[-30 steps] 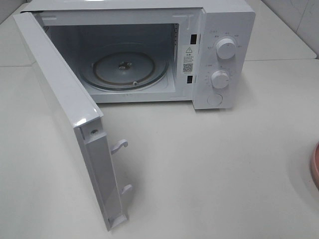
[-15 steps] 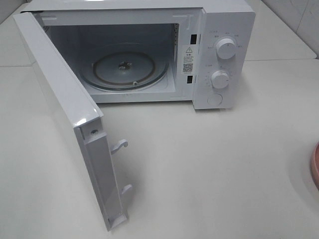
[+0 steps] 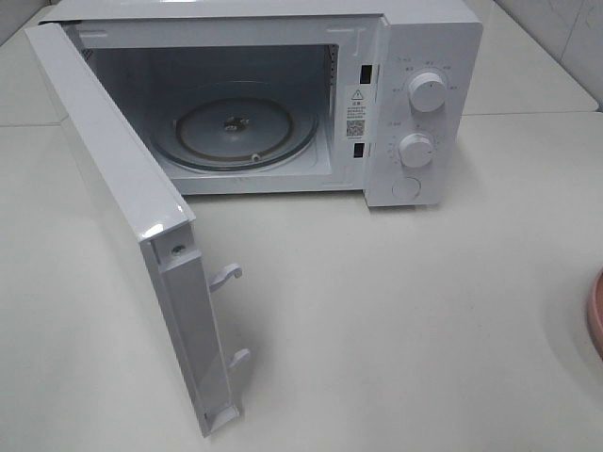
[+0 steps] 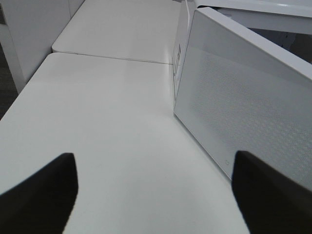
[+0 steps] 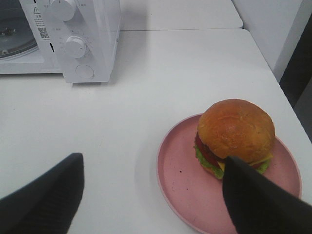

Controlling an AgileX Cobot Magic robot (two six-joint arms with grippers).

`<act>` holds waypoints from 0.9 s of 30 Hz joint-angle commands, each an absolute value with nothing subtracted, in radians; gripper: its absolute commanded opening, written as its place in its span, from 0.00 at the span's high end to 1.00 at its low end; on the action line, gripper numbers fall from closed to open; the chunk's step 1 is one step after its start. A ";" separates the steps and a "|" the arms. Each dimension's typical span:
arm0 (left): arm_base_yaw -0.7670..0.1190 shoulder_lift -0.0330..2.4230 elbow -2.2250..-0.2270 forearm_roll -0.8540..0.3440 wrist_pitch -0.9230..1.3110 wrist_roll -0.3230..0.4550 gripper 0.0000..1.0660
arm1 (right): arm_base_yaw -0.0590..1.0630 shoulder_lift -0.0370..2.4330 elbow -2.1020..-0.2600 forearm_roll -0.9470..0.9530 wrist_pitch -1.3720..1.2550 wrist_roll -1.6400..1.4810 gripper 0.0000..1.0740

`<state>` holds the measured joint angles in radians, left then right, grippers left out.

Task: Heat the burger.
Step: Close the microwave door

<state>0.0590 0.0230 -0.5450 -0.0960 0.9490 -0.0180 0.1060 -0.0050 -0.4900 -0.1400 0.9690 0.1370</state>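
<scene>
The burger (image 5: 235,130), with a golden-brown bun over cheese and lettuce, sits on a pink plate (image 5: 179,181) in the right wrist view. My right gripper (image 5: 152,165) hovers open over the table just short of the plate, one finger (image 5: 253,200) overlapping the burger's near side. The high view shows only a sliver of the plate (image 3: 596,315) at the right edge; the burger and both arms are outside it. My left gripper (image 4: 153,168) is open and empty over bare table, beside the outer face of the microwave door (image 4: 243,97).
A white microwave (image 3: 424,56) stands at the back, its door (image 3: 113,179) swung wide open toward the front left. The glass turntable (image 3: 236,127) inside is bare. Two knobs and a round button sit on its right panel (image 5: 78,46).
</scene>
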 commanded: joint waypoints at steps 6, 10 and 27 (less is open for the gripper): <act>0.065 0.210 -0.551 -0.105 0.768 -0.024 0.69 | 0.103 -0.033 -0.492 -0.141 0.965 0.128 0.31; 0.065 0.280 -0.551 -0.108 0.693 -0.025 0.81 | 0.103 -0.033 -0.492 -0.141 0.965 0.128 0.31; 0.065 0.612 -0.420 -0.111 0.024 -0.021 1.00 | 0.103 -0.033 -0.492 -0.141 0.965 0.128 0.31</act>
<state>0.0590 0.5780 -0.4560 -0.1050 0.1740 -0.0180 0.1060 -0.0050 -0.4900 -0.1400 0.9690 0.1370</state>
